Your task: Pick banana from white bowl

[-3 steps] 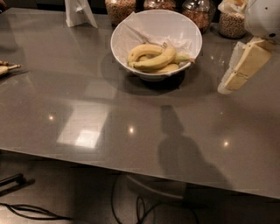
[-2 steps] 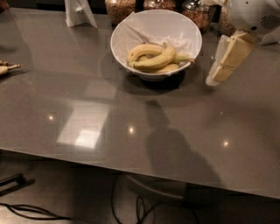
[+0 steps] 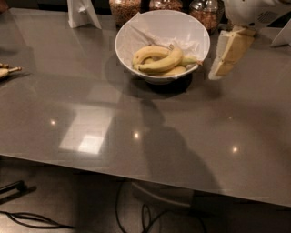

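A large white bowl [image 3: 136, 28] stands at the back middle of the grey table [image 3: 91, 118]. It holds a few yellow bananas [image 3: 159, 61] lying on white paper. My gripper [image 3: 218, 72] hangs down from the top right, just to the right of the bowl. Its tip is level with the bowl's side and close to the rim, above the table. It holds nothing that I can see.
Glass jars of grain [image 3: 123, 9] [image 3: 207, 12] stand behind the bowl. A white stand [image 3: 82, 12] is at the back left. A small brownish object [image 3: 6, 71] lies at the left edge. The table's front edge runs across the bottom, with cables [image 3: 136, 214] on the floor below.
My gripper has moved left, from well right of the bowl to just beside its right rim. The bowl and bananas have not moved.
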`<state>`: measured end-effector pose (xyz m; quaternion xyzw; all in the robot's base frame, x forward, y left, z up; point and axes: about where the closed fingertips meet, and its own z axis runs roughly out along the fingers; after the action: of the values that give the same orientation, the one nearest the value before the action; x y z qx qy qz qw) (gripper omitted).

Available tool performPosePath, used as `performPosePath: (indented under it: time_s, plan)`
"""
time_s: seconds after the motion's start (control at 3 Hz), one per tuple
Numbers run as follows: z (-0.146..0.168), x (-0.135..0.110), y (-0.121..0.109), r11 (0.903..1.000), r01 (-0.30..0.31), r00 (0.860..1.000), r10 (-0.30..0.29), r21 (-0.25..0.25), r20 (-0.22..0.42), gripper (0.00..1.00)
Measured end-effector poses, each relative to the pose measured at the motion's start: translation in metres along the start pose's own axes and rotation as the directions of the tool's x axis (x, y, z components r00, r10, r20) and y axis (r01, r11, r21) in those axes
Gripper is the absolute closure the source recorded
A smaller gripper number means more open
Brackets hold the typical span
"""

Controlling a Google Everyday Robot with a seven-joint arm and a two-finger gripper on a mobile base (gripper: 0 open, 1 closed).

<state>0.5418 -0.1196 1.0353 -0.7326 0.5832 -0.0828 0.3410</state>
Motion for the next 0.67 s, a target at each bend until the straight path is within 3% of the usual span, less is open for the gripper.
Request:
performPosePath:
  time_s: [0.33, 0.67]
  plan:
    - [0.014, -0.011, -0.026, 0.9873, 0.151, 0.988, -0.15, 0.048, -0.02, 0.0]
    - [0.051, -0.021, -0.054, 0.9376, 0.347, 0.937, -0.345, 0.028, -0.058, 0.0]
